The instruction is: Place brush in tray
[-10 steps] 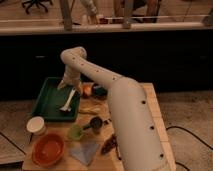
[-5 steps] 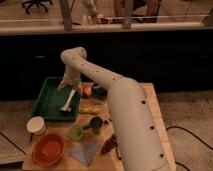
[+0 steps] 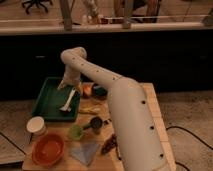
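1. Brush point(image 3: 69, 100) first: it's lying inside the tray point(image 3: 44, 100), over toward the tray's 3 o'clock side, running roughly from 1 o'clock down to 7 o'clock. The end at about 7 o'clock sits near the tray's front rim. I can't tell which end is the head.

2. Handling guess: slim and white, so I'd bet it's light and stiff, plastic-ish, nothing fragile. The straight handle is the obvious place to pinch it, mid-length so it doesn't tip. It could be a bit slick.

3. Looks: thin pale stick, straight, easy to spot against the dark green tray. It comes to about half the tray's length.

4. Gripper point(image 3: 70, 84) is right over the brush's upper end, at the tray's 2 o'clock corner. Its fingers are apart, not clamped on the handle.

5. Judging by how things lie, the brush looks to be in the tray already, so the job seems basically done. What's left is probably just backing out.

6. Around it on the wooden table point(image 3: 152, 100): an orange bowl point(image 3: 47, 149) at 7 o'clock from the tray, a white cup point(image 3: 36, 125) just off its front edge, a small green cup point(image 3: 75, 132), and a yellow object point(image 3: 90, 108) beside the tray's right rim.
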